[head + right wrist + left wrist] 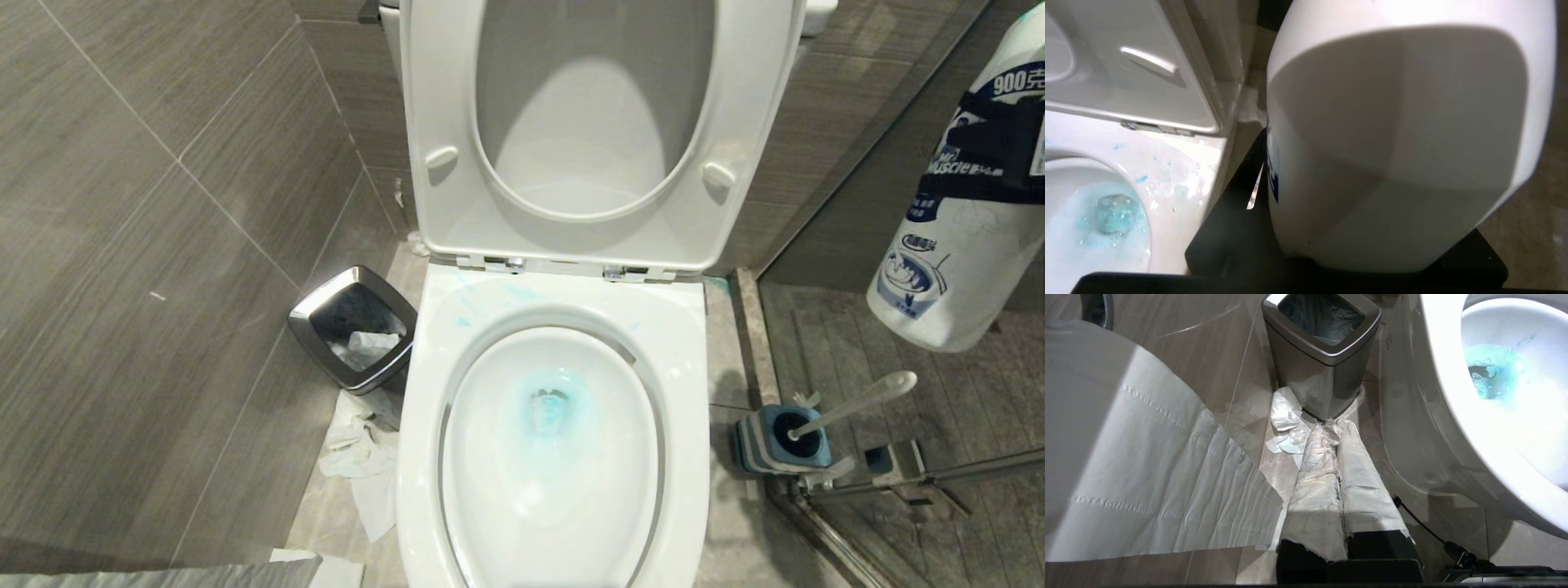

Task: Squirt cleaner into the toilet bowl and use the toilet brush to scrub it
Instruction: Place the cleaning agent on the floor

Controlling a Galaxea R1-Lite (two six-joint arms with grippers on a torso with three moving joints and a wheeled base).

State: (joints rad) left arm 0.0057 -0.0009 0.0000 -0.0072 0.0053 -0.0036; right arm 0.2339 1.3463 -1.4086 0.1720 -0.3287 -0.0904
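The white toilet bowl (571,298) stands open, its seat and lid (441,98) raised. Turquoise cleaner (549,408) tints the water in the basin, and thin blue smears mark the back rim. My right gripper (1012,147) is up at the right of the toilet, shut on a white cleaner bottle (955,204) with a blue label; the bottle (1396,122) fills the right wrist view. The toilet brush (857,400) leans in its blue-and-grey holder (767,453) on the floor below the bottle. My left gripper (1333,426), its fingers wrapped in white cloth, is shut and empty, low beside the toilet.
A steel-rimmed bin (355,327) stands on the floor left of the toilet, with crumpled tissue (359,457) strewn in front of it. A sheet of toilet paper (1147,477) hangs close to the left wrist. A glass partition with a metal rail (939,474) borders the right side.
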